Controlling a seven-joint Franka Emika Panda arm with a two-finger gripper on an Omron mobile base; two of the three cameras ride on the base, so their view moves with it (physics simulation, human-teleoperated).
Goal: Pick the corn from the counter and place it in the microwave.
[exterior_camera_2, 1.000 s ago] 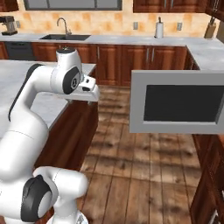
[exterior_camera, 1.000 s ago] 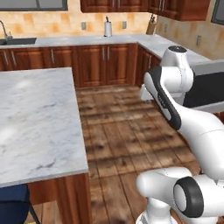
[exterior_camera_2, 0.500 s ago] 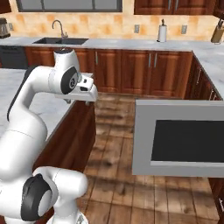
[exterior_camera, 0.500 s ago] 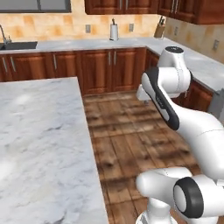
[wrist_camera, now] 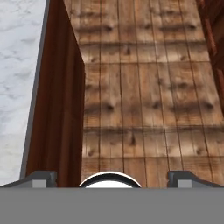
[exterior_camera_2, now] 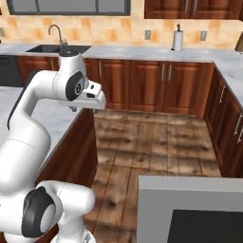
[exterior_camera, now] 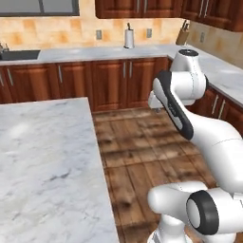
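The corn is out of view. The marbled counter (exterior_camera: 42,161) is the island on the left, and its edge and brown side panel (wrist_camera: 57,109) run down the left of the hand view. The microwave (exterior_camera_2: 190,209) shows as a grey front with a dark window at the bottom right of the right base view. My gripper (wrist_camera: 111,177) is open and empty, its fingertips (wrist_camera: 41,177) wide apart. It hangs over the wooden floor just off the island's edge. In the right base view my hand (exterior_camera_2: 94,97) is raised beside the island corner.
A back counter (exterior_camera: 95,52) over dark wood cabinets carries a sink (exterior_camera_2: 57,47), a paper towel roll (exterior_camera: 128,39) and a knife block (exterior_camera: 182,36). Another counter run (exterior_camera: 223,71) stands on the right. Open wooden floor (exterior_camera_2: 152,142) lies between island and cabinets.
The whole scene has shifted as the base moved. The microwave has slid to the lower right in the right base view and the island fills more of the left. The arm's pose is unchanged.
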